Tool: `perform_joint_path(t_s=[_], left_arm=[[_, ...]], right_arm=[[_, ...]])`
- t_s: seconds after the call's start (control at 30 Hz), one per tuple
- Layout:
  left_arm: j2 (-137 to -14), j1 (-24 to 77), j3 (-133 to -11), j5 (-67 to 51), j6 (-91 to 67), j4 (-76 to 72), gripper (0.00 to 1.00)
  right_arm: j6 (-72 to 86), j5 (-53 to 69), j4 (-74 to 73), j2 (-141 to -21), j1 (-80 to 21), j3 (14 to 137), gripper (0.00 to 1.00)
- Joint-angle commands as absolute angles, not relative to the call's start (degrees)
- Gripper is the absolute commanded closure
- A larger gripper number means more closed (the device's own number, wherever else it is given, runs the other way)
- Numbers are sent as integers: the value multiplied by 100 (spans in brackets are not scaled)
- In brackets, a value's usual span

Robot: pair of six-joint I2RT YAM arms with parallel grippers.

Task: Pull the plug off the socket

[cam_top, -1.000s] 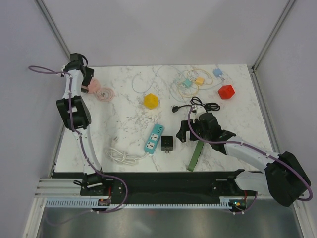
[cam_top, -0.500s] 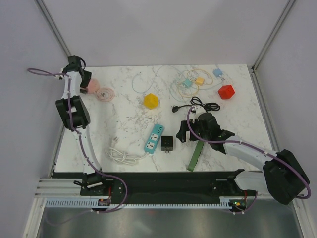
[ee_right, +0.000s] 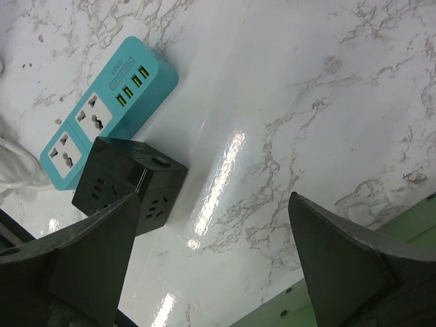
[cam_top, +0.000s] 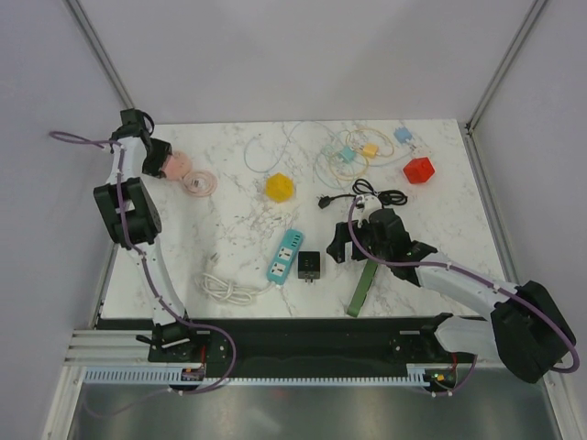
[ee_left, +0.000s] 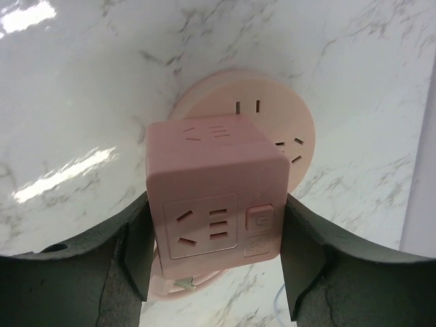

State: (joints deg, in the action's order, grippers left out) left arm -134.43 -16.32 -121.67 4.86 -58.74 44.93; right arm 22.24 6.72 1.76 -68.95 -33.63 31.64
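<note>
The pink cube socket (ee_left: pixel 214 201) sits well away from the teal power strip (cam_top: pixel 287 255), off toward the far left corner of the marble table (cam_top: pixel 440 229). The left gripper (ee_left: pixel 218 255) is pinching it, one dark finger (ee_left: pixel 133 259) pressed flat against each side face. The cube fills the gap between them, and its front outlets and small button face the wrist camera. Directly behind the cube lies the round pink socket (ee_left: pixel 272 119), its slots showing past the cube's upper edge (whether the two touch or stand apart cannot be told from this angle). A pale cable end shows just under the cube.

The right gripper (ee_right: pixel 211 266) hovers over the table just to the right of the strip, its fingers (ee_right: pixel 82 266) spread wide with nothing between them. A black cube adapter (ee_right: pixel 129 184) rests just beside the strip's right side, and it is beside the right gripper rather than between its fingers.

A coiled white cable (cam_top: pixel 225 286) lies to the strip's left. A yellow polyhedron (cam_top: pixel 280 187) sits beyond the strip, and a red one (cam_top: pixel 419 170) is far off to its right. A green strap (cam_top: pixel 362 284) lies to the right of the strip, under the right arm.
</note>
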Motion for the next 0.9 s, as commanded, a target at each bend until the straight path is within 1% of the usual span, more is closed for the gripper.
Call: perform_joint_path(t_s=[0.0,0.07,0.1,0.13,0.17,0.27,0.3,0.37,0.4,0.47,0.53,0.57,0.6,0.7,0.77,0.8,0.87], left_arm=[[-12316,-1609,-11411,123,-5441,4553,98],[-11631,-1565,-10910,193,-5282,4413,98],[-11384,-1530,-10272,193,-5282,4325,98],[-11147,-1512,-9935,167,-5247,4054,98],[-10614,-1520,-9296,36,-5247,3947,98],[-9681,-1503,-8431,-158,-5256,3526,98],[-9442,-1477,-7950,-158,-5238,3464,98],[-9063,-1407,-7534,-115,-5081,3323,98],[-8687,-1345,-7167,-79,-4932,3305,98],[-8195,-1266,-6657,-9,-4791,3226,98],[-7868,-1239,-6321,-18,-4580,3112,98],[-7718,-1196,-6041,-18,-4501,3059,98],[-7438,-1178,-5916,-18,-4300,2928,98],[-7129,-1064,-5643,-70,-3816,2665,98],[-6822,-1020,-5433,-394,-3280,2427,98],[-6707,-985,-5336,-526,-2991,2278,98],[-6408,-976,-5021,-1026,-2770,1795,98]], right_arm=[[2145,615,334,-6724,-3340,3146,2],[2145,624,317,-6724,-3340,3190,2],[2136,607,273,-6724,-3340,3208,2],[2136,598,238,-6724,-3340,3260,2],[2144,632,211,-6715,-3340,3269,2],[2188,738,220,-6723,-3340,3296,2],[2206,782,228,-6776,-3349,3305,2],[2250,975,228,-6829,-3349,3366,2],[2328,1063,263,-6899,-3349,3392,2],[2425,1458,386,-6978,-3366,3445,2],[2636,1695,553,-7145,-3419,3559,2],[2698,1835,606,-7206,-3576,3638,2],[2733,1837,641,-7364,-3699,3726,2],[2830,1723,729,-7741,-4331,4279,2],[3163,1923,1000,-7997,-4630,4648,2],[3321,2064,1385,-8311,-4684,4771,2],[3786,2249,1695,-8917,-4789,5228,2]])
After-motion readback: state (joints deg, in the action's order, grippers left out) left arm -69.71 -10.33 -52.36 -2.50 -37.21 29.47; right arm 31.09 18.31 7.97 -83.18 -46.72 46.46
